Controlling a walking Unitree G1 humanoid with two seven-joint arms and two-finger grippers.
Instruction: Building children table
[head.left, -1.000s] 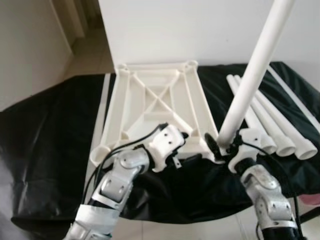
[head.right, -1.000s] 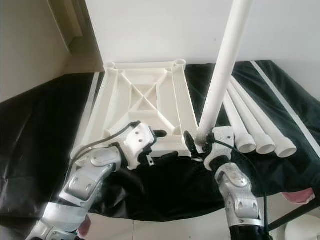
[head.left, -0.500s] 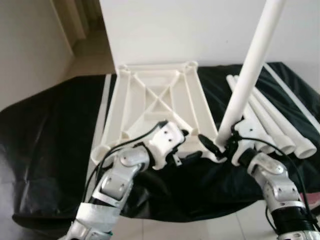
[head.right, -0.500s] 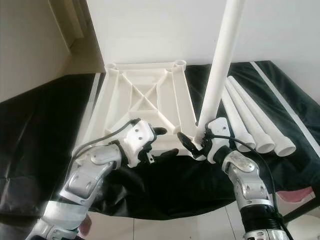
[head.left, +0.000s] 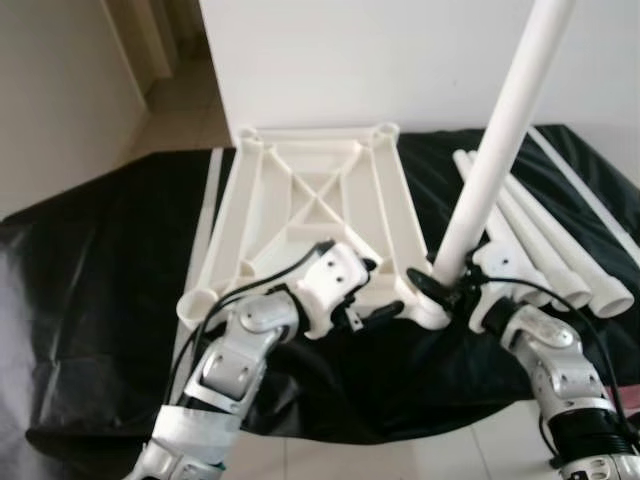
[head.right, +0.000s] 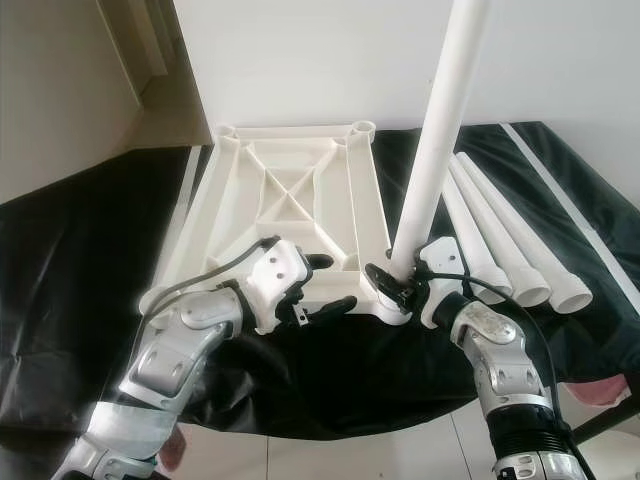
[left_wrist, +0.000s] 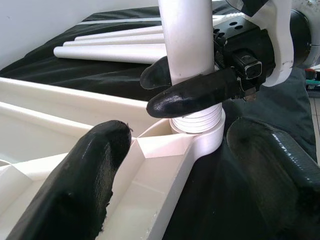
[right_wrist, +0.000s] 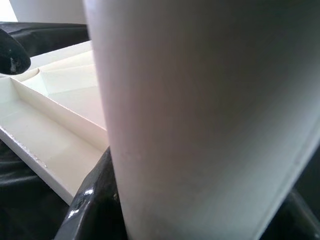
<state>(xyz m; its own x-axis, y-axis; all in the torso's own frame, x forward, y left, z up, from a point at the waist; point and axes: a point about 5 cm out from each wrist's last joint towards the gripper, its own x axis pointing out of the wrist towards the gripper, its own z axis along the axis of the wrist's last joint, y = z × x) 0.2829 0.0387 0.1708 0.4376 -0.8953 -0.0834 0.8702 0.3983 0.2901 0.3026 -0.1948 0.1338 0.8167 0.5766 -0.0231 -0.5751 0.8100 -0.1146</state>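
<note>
Nearly upright leg (head.left: 500, 150) in right tool (head.left: 447, 290)

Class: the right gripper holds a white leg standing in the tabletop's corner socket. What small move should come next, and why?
Probably twist the leg further down. The right gripper clamps it upright in the corner socket of the upturned tabletop, yet thread ridges show above the rim, so it looks only partly seated.

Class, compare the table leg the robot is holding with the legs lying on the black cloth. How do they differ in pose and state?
The held leg stands almost upright; the three loose legs lie flat, side by side, on the black cloth.
The held leg's lower end sits in a corner socket of the upturned tabletop, gripped by the right gripper; the loose legs are untouched and unattached.
All are plain white tubes.
</note>
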